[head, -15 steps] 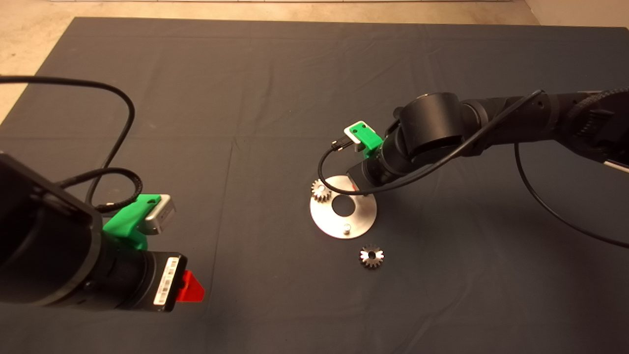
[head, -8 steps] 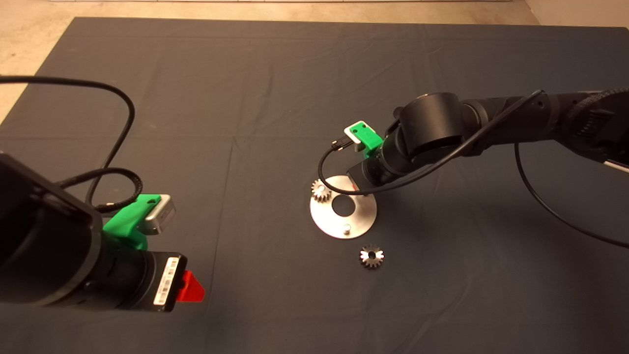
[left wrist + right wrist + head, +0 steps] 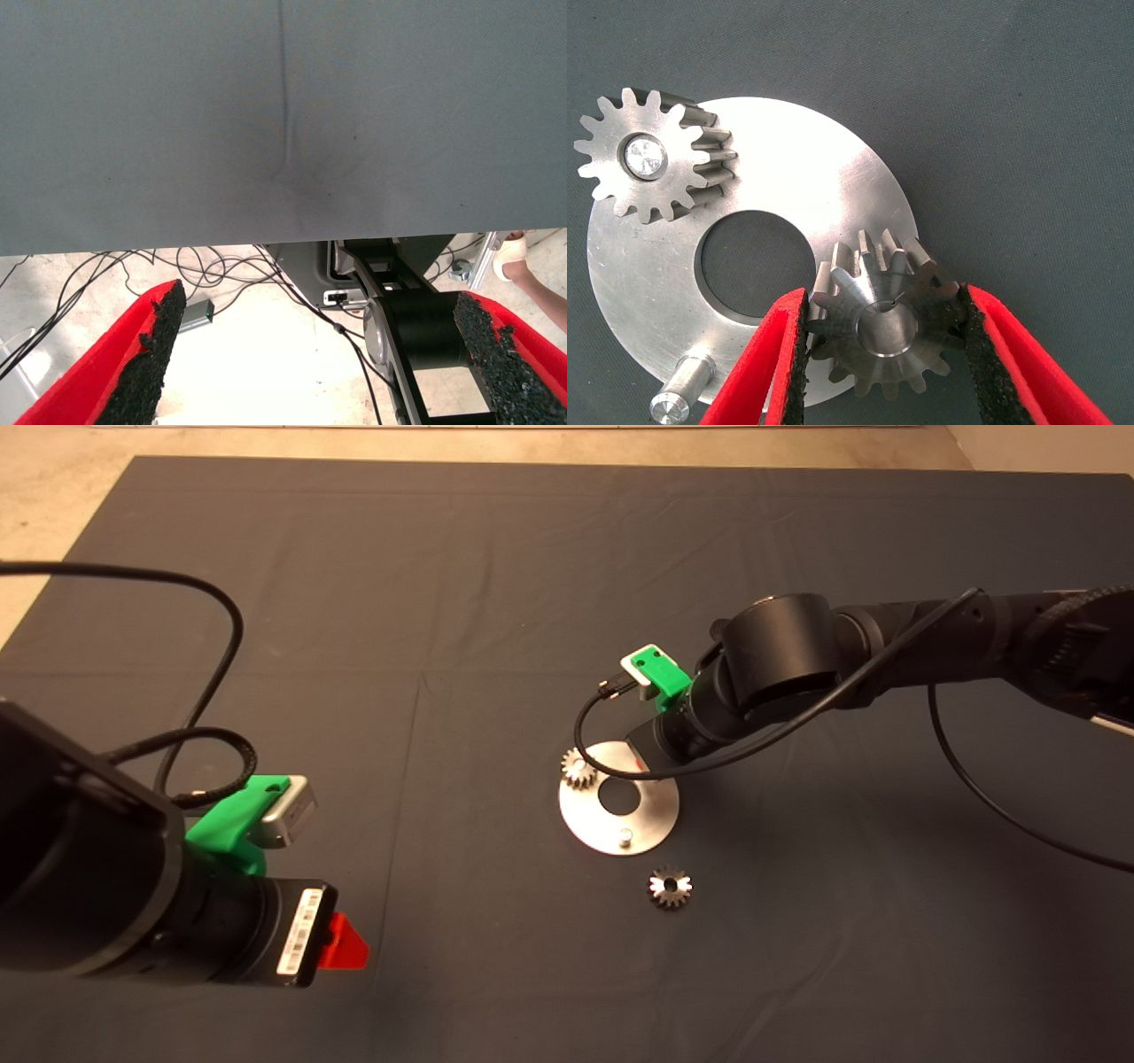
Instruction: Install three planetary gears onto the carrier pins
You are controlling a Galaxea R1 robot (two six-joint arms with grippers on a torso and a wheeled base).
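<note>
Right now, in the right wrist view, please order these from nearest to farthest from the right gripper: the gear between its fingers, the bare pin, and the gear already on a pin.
1. The gear between its fingers, at the right gripper, over the disc.
2. The bare pin, upright at the disc's rim, beside one finger.
3. The gear already on a pin, across the central hole.

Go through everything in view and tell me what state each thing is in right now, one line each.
First gear: seated on a pin.
Second gear: between the fingers of the right gripper, over the disc.
Third gear: loose on the mat.
Bare pin: upright, empty.
Left gripper: open, parked above the mat near its edge.
</note>
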